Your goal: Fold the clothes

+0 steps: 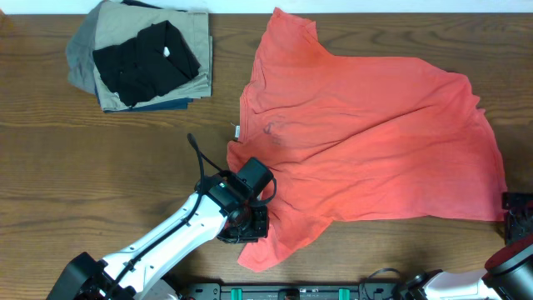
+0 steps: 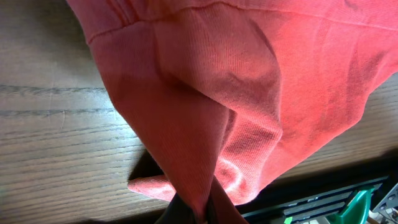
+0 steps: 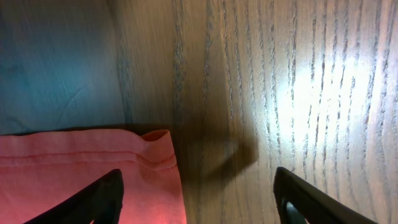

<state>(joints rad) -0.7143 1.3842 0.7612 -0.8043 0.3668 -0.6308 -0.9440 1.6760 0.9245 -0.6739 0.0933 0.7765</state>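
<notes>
We see the coral T-shirt (image 1: 366,142) spread and rumpled on the wooden table (image 1: 75,175), centre to right. The left gripper (image 1: 247,223) is clamped tight on its near-left edge, cloth pinched between the fingers (image 2: 221,208). The right gripper (image 3: 199,199) is at the near-right hem corner, jaws wide apart, gripping nothing. A folded garment stack (image 1: 141,58) sits far left, well apart.

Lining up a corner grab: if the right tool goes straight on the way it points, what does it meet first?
Most likely the bare table, between the open fingers of the right tool. The hemmed corner of the T-shirt sits off that line, by one finger; depth is hard to judge.
</notes>
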